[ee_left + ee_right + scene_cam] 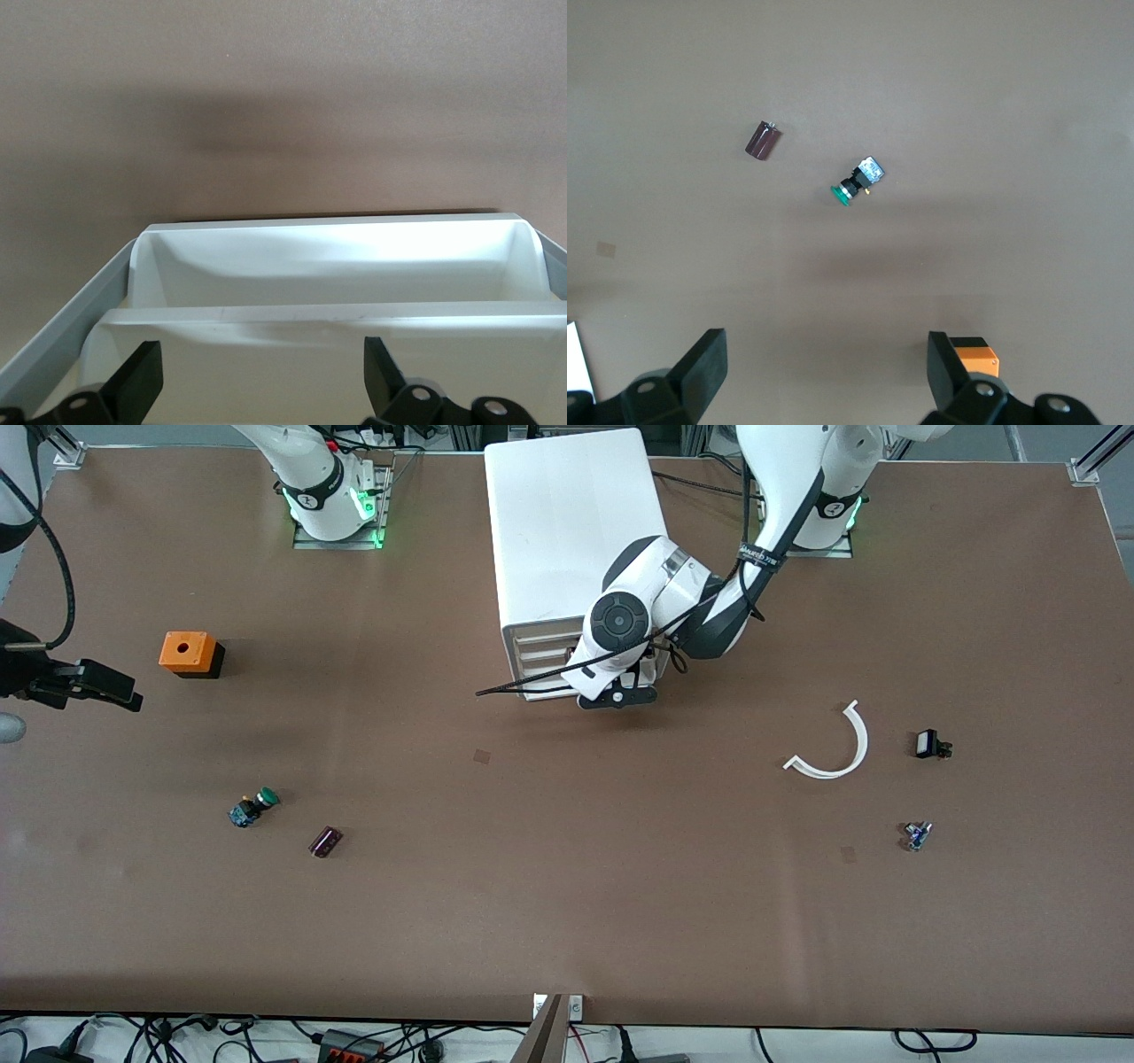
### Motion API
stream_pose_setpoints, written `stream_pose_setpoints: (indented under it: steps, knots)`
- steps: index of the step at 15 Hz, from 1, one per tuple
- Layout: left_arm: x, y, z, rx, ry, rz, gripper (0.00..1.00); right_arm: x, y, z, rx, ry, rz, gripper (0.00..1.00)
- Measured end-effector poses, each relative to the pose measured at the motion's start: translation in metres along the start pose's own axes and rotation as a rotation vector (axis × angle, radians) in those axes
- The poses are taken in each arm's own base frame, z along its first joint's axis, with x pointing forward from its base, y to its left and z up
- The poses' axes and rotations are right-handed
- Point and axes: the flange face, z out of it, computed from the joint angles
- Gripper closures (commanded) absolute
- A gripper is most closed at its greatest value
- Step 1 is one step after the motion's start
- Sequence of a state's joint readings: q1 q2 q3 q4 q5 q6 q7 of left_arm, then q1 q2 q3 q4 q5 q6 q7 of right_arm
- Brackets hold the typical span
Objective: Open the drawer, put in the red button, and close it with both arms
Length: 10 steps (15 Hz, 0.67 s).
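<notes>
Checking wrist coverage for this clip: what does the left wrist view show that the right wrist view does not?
Only the left wrist view shows the white drawer, still shut, with the open left gripper over it. Only the right wrist view shows the green button, a small dark red part, the orange box and the open right gripper. Both share the brown table.

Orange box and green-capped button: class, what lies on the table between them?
Nothing. The stretch of table between the orange box and the green-capped button is bare. The front view shows this, and the right wrist view agrees.
</notes>
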<state>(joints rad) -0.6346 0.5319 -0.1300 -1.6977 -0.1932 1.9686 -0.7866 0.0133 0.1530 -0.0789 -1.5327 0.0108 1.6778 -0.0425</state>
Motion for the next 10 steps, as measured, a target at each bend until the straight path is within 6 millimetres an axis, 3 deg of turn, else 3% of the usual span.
stream_pose_setpoints:
  steps: [2, 5, 8, 10]
  knots:
    - [0.005, -0.004, -0.005, -0.001, 0.013, -0.005, 0.0, -0.013, 0.0, -0.001, 0.003, 0.006, 0.0, 0.0]
    - [0.032, -0.028, -0.044, 0.006, 0.106, -0.015, 0.0, -0.022, -0.001, -0.001, 0.005, 0.014, -0.002, 0.0]
    - [0.056, -0.075, -0.102, -0.009, 0.155, 0.002, 0.0, -0.021, -0.002, 0.004, 0.006, 0.012, -0.004, 0.0]
    - [0.075, -0.126, -0.142, -0.02, 0.167, 0.016, 0.0, -0.018, -0.002, 0.009, 0.005, 0.009, -0.005, 0.0]
